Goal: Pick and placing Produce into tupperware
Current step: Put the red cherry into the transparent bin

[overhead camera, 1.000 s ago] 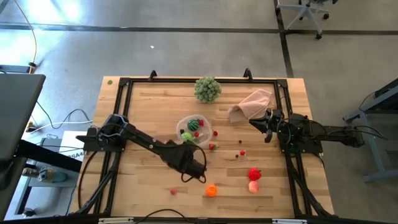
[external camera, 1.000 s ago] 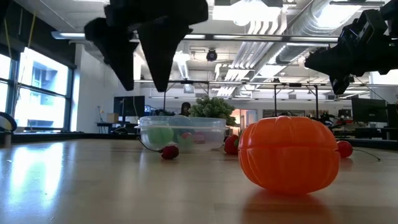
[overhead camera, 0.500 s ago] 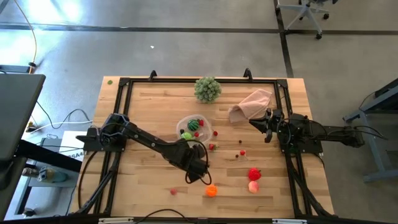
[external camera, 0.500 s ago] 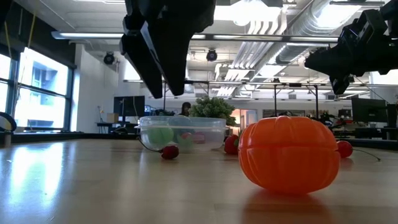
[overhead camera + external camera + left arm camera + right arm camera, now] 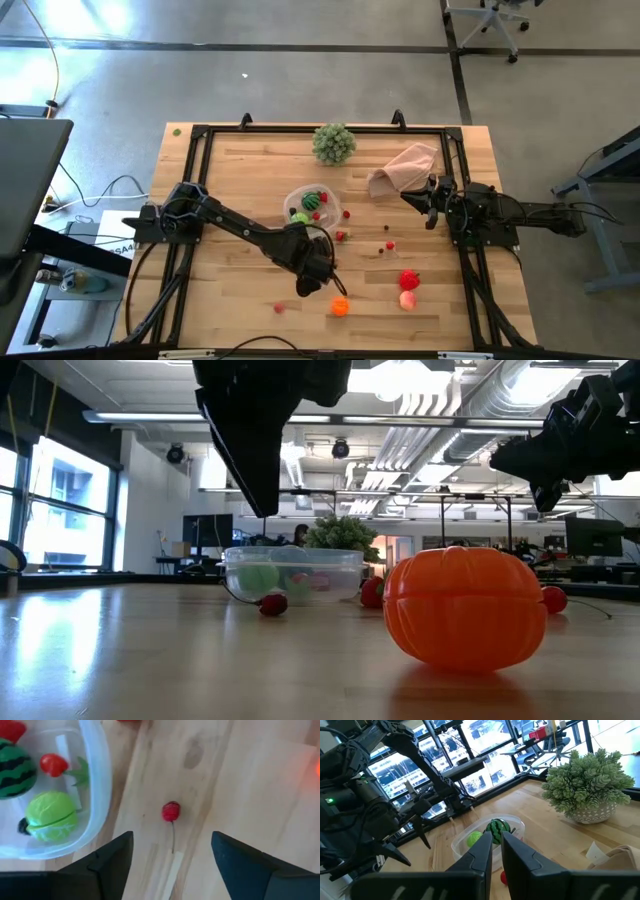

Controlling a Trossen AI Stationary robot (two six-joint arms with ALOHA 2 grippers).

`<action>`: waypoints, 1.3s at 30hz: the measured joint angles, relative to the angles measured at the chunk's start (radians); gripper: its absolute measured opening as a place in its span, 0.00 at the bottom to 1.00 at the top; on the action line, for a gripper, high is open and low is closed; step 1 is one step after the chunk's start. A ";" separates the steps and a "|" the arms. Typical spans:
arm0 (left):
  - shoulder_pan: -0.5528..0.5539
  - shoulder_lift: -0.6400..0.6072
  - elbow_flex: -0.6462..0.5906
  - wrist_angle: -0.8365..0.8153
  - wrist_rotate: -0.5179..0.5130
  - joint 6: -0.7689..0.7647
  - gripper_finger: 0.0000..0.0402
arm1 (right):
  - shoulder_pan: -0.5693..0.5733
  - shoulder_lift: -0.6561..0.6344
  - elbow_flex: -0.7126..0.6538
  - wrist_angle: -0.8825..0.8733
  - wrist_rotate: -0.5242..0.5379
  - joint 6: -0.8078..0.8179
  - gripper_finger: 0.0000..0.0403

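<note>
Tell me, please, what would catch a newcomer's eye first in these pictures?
Probably the orange toy pumpkin, which looms large at the table's front in the low view. Next comes the left pincer, hanging open over a small red berry just beside the clear tupperware, which already holds a striped watermelon piece and a light green piece.

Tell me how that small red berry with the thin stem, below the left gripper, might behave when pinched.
The berry is round, so it may roll if a finger nudges it off-centre. Its stem looks thin and probably bends. It lies alone on bare table between the left gripper's open fingers, beside the tupperware; it is likely light.
</note>
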 joint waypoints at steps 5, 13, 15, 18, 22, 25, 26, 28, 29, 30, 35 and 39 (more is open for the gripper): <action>0.000 0.000 0.000 0.013 0.064 0.083 0.59 | 0.000 0.000 0.000 0.000 0.000 0.000 0.07; 0.008 0.025 -0.004 0.034 0.069 0.212 0.54 | 0.000 0.000 0.000 0.000 0.000 0.000 0.07; 0.013 0.041 -0.006 0.080 0.080 0.259 0.52 | 0.000 0.000 0.000 0.000 0.000 0.000 0.07; 0.021 0.052 -0.007 0.085 0.086 0.284 0.51 | 0.000 -0.001 0.000 0.000 0.000 0.000 0.07; 0.046 0.071 -0.011 0.068 0.116 0.268 0.49 | 0.000 -0.001 0.000 0.000 0.001 0.000 0.07; 0.058 0.088 -0.011 0.075 0.135 0.266 0.49 | 0.000 0.000 0.000 0.000 0.000 0.000 0.07; 0.062 0.093 -0.013 0.070 0.132 0.267 0.50 | 0.000 0.000 0.000 0.000 0.000 0.000 0.07; 0.063 0.107 -0.008 0.111 0.133 0.274 0.50 | 0.000 0.000 0.000 0.000 0.000 0.000 0.07; 0.062 0.109 -0.010 0.093 0.133 0.279 0.50 | 0.000 0.000 0.000 0.000 0.000 0.000 0.07; 0.062 0.110 -0.013 0.078 0.133 0.286 0.50 | 0.000 -0.001 0.000 0.000 0.000 0.000 0.07; 0.061 0.132 -0.013 0.077 0.133 0.291 0.50 | 0.000 0.003 0.000 0.000 0.000 0.000 0.07; 0.061 0.147 -0.012 0.076 0.131 0.291 0.50 | 0.000 0.007 0.000 0.000 0.000 0.000 0.07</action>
